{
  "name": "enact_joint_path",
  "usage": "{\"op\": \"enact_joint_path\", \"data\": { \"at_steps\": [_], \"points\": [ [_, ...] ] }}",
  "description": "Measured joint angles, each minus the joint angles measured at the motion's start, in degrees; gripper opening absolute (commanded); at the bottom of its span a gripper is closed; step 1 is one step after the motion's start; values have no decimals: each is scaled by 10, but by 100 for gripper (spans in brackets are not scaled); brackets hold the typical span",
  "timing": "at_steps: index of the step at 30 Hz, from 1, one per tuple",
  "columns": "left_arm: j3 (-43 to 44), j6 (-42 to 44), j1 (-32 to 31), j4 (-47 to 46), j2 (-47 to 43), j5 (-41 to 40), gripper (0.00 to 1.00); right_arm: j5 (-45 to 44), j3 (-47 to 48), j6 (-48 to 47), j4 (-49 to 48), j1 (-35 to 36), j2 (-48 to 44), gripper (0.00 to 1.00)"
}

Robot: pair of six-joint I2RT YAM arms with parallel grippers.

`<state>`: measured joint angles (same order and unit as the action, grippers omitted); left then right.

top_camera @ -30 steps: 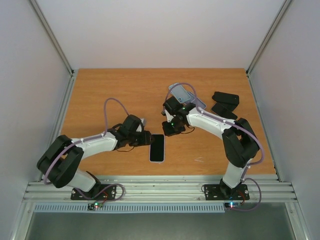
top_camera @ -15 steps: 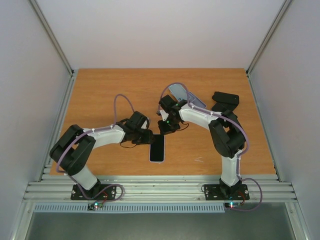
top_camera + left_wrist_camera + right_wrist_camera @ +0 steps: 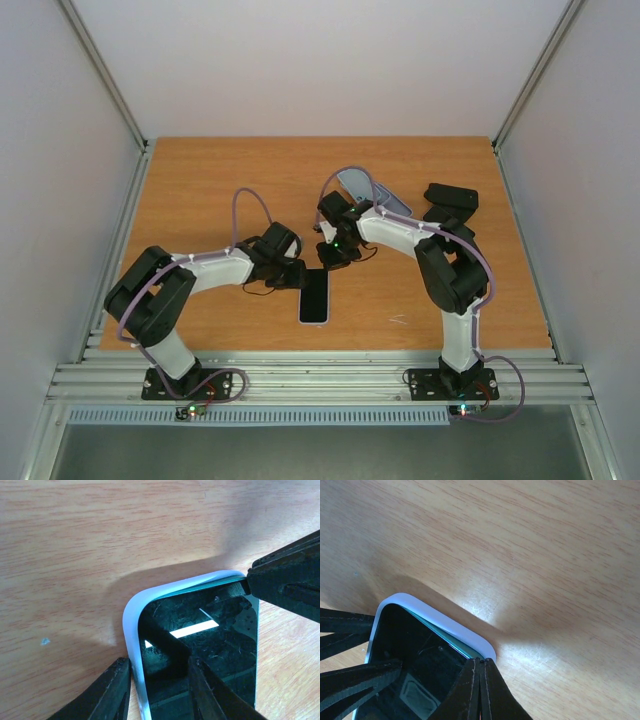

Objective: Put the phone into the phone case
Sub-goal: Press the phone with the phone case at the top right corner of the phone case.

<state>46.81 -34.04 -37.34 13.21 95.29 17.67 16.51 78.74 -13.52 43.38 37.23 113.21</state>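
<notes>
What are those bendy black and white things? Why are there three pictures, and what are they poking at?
Those are two robot arms, a left arm and a right arm, bolted at the near edge of a wooden table. The wide picture comes from a camera up above. The two close-ups come from small cameras on the arms' wrists, so each one sees its own fingers.

On the table lies a phone with a dark screen and a pale rim. Behind the right arm lie a pale flat piece, maybe a case, and some dark things.

Nothing is lifted. The left gripper has its fingers apart, one beside the phone's edge and one over the screen. The right gripper has its fingers together at the phone's corner.
</notes>
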Motion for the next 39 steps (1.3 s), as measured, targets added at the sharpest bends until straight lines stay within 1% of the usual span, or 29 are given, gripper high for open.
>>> {"op": "enact_joint_path", "data": {
  "at_steps": [12, 19, 29, 33, 37, 39],
  "points": [
    [8, 0, -17, 14, 0, -31, 34, -45, 19, -5, 22, 23, 16, 1],
    [9, 0, -28, 18, -1, -45, 37, -70, 28, -4, 37, 33, 32, 1],
    [12, -2, -49, 25, -2, -86, 36, -150, 43, 5, 55, 71, 41, 2],
    [12, -9, -54, 26, -2, -101, 32, -153, 35, 5, 47, 73, 28, 5],
    [8, -15, -55, 24, -4, -104, 33, -147, 10, 6, 18, 73, 6, 6],
    [4, -16, -57, 22, -7, -107, 36, -139, -1, 9, 10, 73, -3, 9]
  ]
}}
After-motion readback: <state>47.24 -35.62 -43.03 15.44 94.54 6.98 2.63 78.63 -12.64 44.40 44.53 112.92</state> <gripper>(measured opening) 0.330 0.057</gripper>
